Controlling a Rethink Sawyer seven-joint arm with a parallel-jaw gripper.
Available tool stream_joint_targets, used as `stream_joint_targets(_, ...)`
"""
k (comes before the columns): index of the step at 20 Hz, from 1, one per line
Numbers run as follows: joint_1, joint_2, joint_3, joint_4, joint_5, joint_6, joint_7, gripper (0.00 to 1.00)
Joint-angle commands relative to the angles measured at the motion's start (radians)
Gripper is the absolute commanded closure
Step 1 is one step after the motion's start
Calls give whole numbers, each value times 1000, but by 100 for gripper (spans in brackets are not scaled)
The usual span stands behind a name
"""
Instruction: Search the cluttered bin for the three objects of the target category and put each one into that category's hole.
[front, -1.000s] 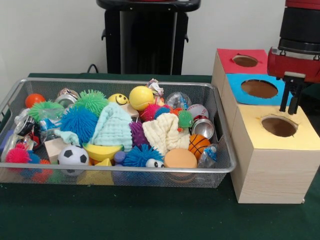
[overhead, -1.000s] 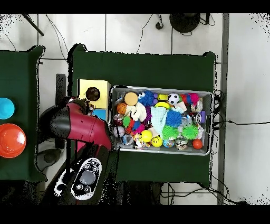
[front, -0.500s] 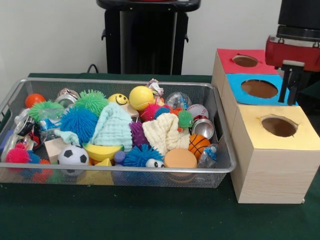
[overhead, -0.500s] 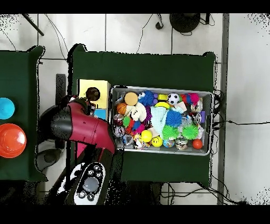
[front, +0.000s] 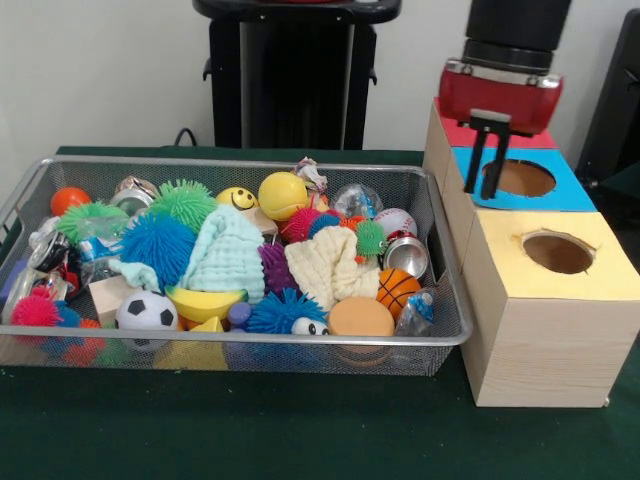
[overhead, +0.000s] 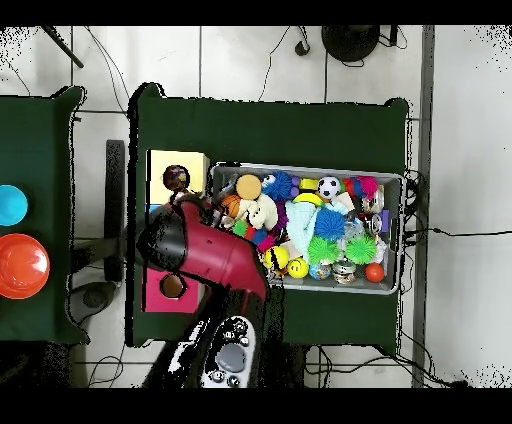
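Green table (front: 300, 440); gripper (front: 484, 190), slightly parted and empty, over blue box (front: 560, 190). Swing toward nine o'clock above wire bin (front: 440, 335) before descending.

Bin (front: 440, 330) left of three boxes (front: 545, 330) in row; tool (front: 482, 190) above middle box (front: 575, 190).

The gripper (front: 484, 160) has two thin black fingers (front: 492, 166) hanging from a glossy red, rounded block with a small grey plate at its front. Above that block sits a black cylinder. From overhead the arm (overhead: 205, 252) is a thick dark-red link, with a grey-and-black round-buttoned base (overhead: 225, 360) behind it.
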Motion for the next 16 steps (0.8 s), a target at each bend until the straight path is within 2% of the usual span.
stream_joint_targets(1, -157, -35, 197, 197, -151, -153, 27, 100)
stream_joint_targets(4, -250, -35, 262, 232, -240, -223, 30, 100)
stream_joint_targets(7, -314, -30, 285, 254, -321, -267, 46, 100)
stream_joint_targets(10, -343, -10, 287, 255, -388, -321, 73, 100)
stream_joint_targets(14, -362, -14, 309, 256, -453, -320, 76, 100)
stream_joint_targets(16, -350, -28, 295, 267, -469, -315, 88, 100)
